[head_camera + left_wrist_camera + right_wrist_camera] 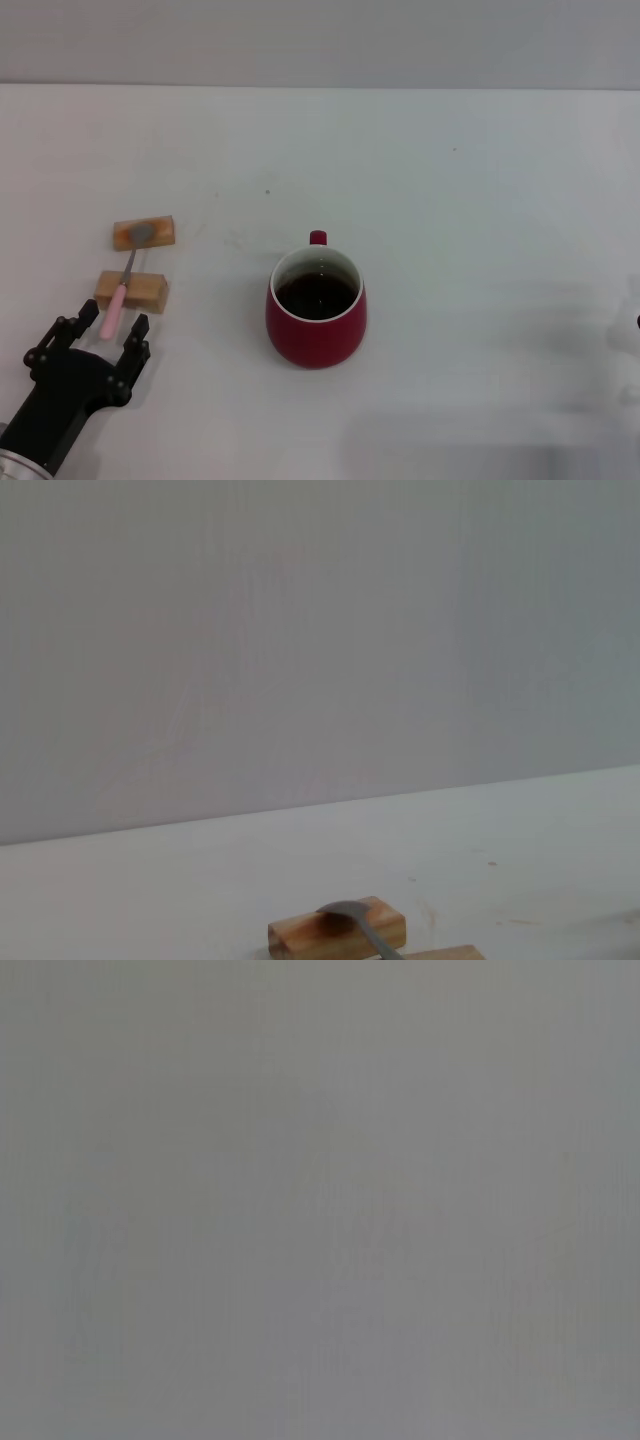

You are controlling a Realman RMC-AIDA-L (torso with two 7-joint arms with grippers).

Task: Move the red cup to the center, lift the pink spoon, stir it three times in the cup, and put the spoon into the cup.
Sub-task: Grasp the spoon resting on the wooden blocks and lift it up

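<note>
Red cup (316, 319) mid-worktop (480, 200), handle facing away. Pink spoon (124, 285) lies across two wooden blocks (132, 290). Left tool (112, 335) spread wide around the spoon's handle end, gripping nothing. Right tool out of sight.

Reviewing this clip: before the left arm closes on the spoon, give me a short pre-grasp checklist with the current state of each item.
1. Red cup near the table's center, upright: ok.
2. Pink spoon reachable: ok, it lies across two wooden blocks, bowl on the far block, pink handle end toward the left gripper.
3. Left gripper jaws open: ok, spread on either side of the handle tip.
4. Jaws low enough to pinch the handle: cannot tell from the head view.
5. Path from spoon to cup free of other things: ok.
6. Right gripper out of the way: cannot tell, not in view.
</note>
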